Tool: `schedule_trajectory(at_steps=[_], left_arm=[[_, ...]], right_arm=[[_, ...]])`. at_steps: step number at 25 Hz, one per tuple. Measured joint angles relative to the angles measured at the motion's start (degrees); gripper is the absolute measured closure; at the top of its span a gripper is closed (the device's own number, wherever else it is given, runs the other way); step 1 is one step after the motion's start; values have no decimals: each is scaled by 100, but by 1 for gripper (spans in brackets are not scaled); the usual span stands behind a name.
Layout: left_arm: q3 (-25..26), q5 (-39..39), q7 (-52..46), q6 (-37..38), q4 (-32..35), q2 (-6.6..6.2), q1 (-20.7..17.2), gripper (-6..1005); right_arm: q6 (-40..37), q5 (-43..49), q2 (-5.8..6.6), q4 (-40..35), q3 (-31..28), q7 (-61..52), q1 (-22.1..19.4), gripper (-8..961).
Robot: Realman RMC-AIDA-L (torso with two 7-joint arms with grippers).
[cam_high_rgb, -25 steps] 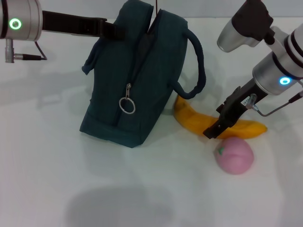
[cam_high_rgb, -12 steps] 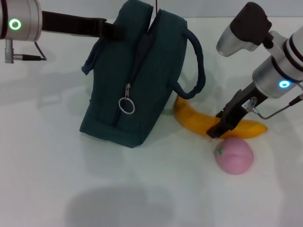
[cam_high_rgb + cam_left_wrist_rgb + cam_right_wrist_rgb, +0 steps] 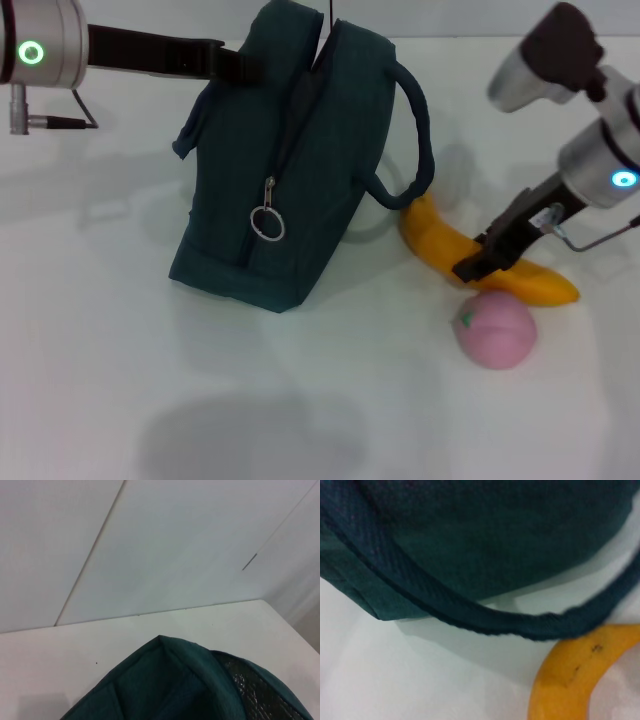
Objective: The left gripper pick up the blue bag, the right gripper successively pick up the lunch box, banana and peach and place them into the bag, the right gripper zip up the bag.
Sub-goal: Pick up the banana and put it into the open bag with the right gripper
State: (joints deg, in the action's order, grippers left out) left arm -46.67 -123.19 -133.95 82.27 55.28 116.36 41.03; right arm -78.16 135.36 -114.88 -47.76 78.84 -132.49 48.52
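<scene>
At centre right of the head view, the long curved yellow-orange banana (image 3: 470,252) lies on the white table (image 3: 100,330), its long axis running from upper left, beside the bag's looped handle, down to lower right. The right gripper (image 3: 478,264) is at the middle of that length, its dark fingers down across the fruit's lower edge; whether they have clamped it or merely touch it cannot be told. Just below the fingertips, touching or nearly touching the fruit, sits the round pink peach (image 3: 496,328). Left of both stands the dark teal fabric bag (image 3: 285,160), upright, its open zip slit uppermost and the metal ring pull (image 3: 268,222) hanging on its near face. The left gripper (image 3: 232,62), at upper left, reaches to the bag's top edge and appears to hold it up, though its fingers are not clearly shown. No lunch box other than the bag is visible on the table. Judged from this layout, the coming lift must carry the fruit up and clear of the handle.
</scene>
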Motion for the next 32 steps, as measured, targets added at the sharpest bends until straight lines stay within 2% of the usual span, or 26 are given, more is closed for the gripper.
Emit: schedule_trajectory(at_steps=[3, 6, 9, 12, 16, 18, 19, 20, 21, 23, 24, 25, 26, 27, 29, 32], left_arm=[[-1, 2, 3, 0, 0, 0, 8, 944], [-1, 4, 9, 0, 0, -1, 12, 945], [-1, 5, 16, 0, 0, -5, 19, 945], [-1, 6, 18, 0, 0, -7, 21, 945], [-6, 6, 18, 0, 3, -14, 28, 944], [-2, 7, 18, 0, 22, -16, 28, 944], [-2, 30, 18, 1, 22, -16, 28, 944], [0, 145, 18, 0, 15, -27, 22, 944], [0, 145, 18, 0, 15, -27, 22, 944], [0, 259, 16, 0, 1, -47, 6, 944], [12, 295, 7, 0, 1, -56, 3, 944], [42, 315, -5, 0, 0, -64, 3, 944], [73, 320, -14, 0, 0, -68, 6, 944], [119, 328, -18, 0, 0, -69, 13, 944], [191, 350, -28, -1, 0, -70, 20, 944], [218, 446, -52, 0, 0, -78, 12, 944]], right_arm=[[-78, 3, 7, -23, -266, 123, -128, 537], [-267, -13, 10, -28, -836, 386, -311, 536], [-494, -41, 16, -39, -1521, 690, -504, 535], [-873, -266, 48, -132, -2535, 1179, -790, 534], [-1558, -1359, 209, -147, -3646, 2061, -1220, 532], [-1983, -2626, 319, 42, -4033, 2858, -1530, 531], [-2108, -3103, 339, 151, -4094, 3151, -1646, 531], [-2346, -4127, 352, 428, -4108, 3858, -1819, 531], [-2346, -4127, 352, 428, -4108, 3858, -1819, 530], [-2561, -4810, 304, 694, -4095, 4497, -1873, 530], [-2695, -5146, 228, 870, -4089, 4864, -1875, 529], [-2849, -5538, 72, 1104, -4091, 5528, -1844, 529], [-2849, -5538, 72, 1104, -4091, 5528, -1844, 529], [-2904, -5648, -18, 1203, -4067, 5892, -1809, 528], [-2961, -5794, -109, 1434, -3920, 6423, -1690, 528], [-3004, -6185, -107, 2093, -3300, 7261, -1372, 527]])
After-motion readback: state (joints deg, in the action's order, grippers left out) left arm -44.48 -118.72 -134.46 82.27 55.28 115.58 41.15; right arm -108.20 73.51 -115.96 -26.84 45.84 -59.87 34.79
